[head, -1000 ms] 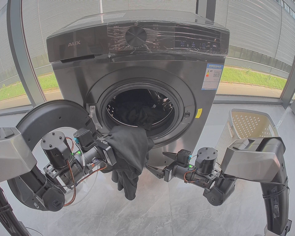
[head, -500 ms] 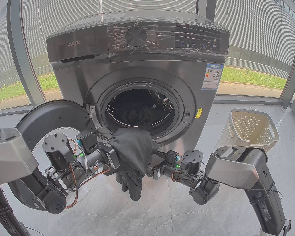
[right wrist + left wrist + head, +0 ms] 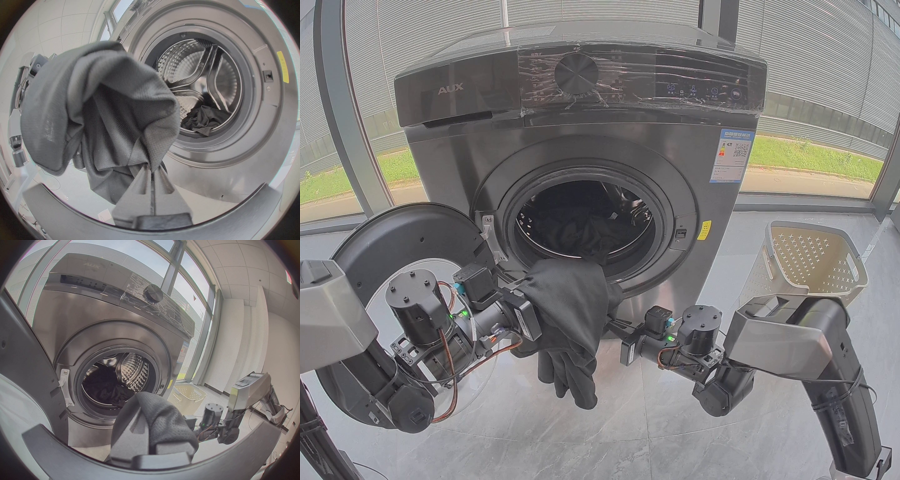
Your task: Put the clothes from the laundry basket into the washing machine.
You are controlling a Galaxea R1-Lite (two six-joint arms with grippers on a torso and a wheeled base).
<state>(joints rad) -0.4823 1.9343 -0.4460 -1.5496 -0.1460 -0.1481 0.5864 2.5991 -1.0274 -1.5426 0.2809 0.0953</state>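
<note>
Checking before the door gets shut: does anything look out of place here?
Yes: the dark garment hangs outside the washing machine opening, draped over the left gripper and pinched by the right gripper, its tail dangling toward the floor.

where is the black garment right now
In the head view the black garment hangs left of centre at the lower rim of the washing machine opening, draped over the left gripper, its edge pinched by the right gripper.

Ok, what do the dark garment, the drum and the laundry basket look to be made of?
The dark garment: thin knit, likely synthetic mesh; tiny pinholes in the weave, limp drape. The drum: bright metal, probably stainless steel; shiny, with embossed dimples. The laundry basket: cream plastic, it seems, matt, with moulded holes in its walls.
</note>
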